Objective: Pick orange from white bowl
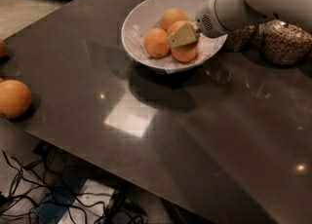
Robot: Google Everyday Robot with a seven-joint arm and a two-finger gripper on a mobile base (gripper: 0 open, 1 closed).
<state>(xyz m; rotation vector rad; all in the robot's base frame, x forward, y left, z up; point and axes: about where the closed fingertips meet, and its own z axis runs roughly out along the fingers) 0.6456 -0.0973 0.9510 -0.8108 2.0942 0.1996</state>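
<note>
Plainly the oranges are the business: at least three, perhaps four, heaped together in the white bowl, which sits near the far edge of the dark table. They rest on a thin paper lining and touch one another. I judge each one firm, round and moderately heavy for its size, with a dimpled peel that offers fair grip but yields a little under pressure. Being a ball, it will roll out of a shallow pinch, so I would take it across its widest part, from above, with enough squeeze to hold but not bruise. The neighbours crowd close, and the paper may slide or lift with the fruit.

My gripper is down inside the bowl, lying against the middle of the pile, above the orange nearest the front rim. It is closed, but whether on a fruit, I cannot tell from this angle. My white arm reaches in from the right, passing over the bowl's rim.

Beyond the bowl stand glass jars of grains. A loose orange sits well apart at the table's left edge.
</note>
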